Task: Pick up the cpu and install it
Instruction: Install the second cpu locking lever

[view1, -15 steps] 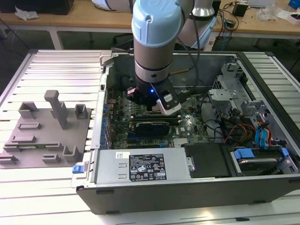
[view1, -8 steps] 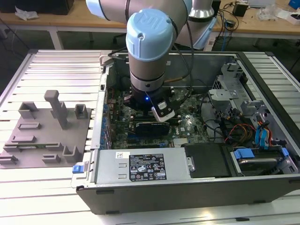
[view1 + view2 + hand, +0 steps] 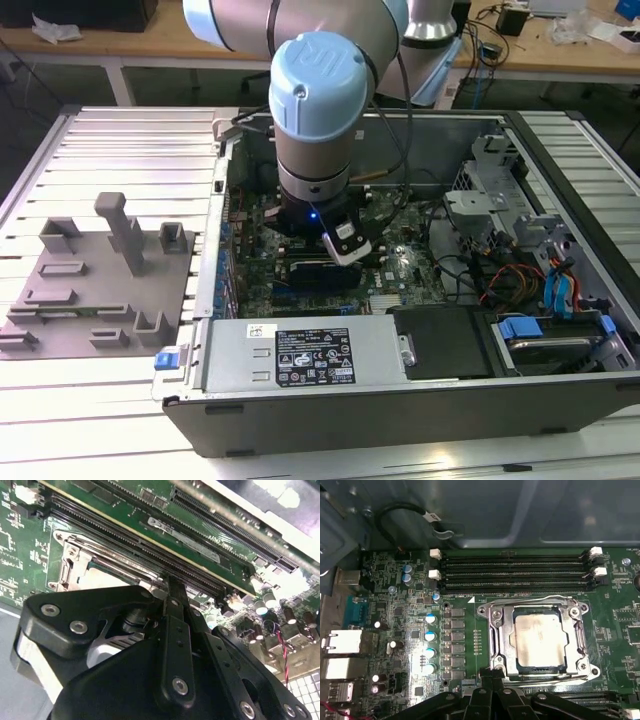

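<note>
Lying flat, plate upward, edges square to the socket frame (image 3: 496, 630), the cpu (image 3: 540, 637) sat seated; tool (image 3: 492, 676) just beside it, gripper shut on nothing.

Arm (image 3: 320, 120): pale grey cylindrical links, light blue round joint caps, black cable along side; black wrist block with small blue light; gripper (image 3: 172, 592): matte black linkage plates, silver screw heads
</note>
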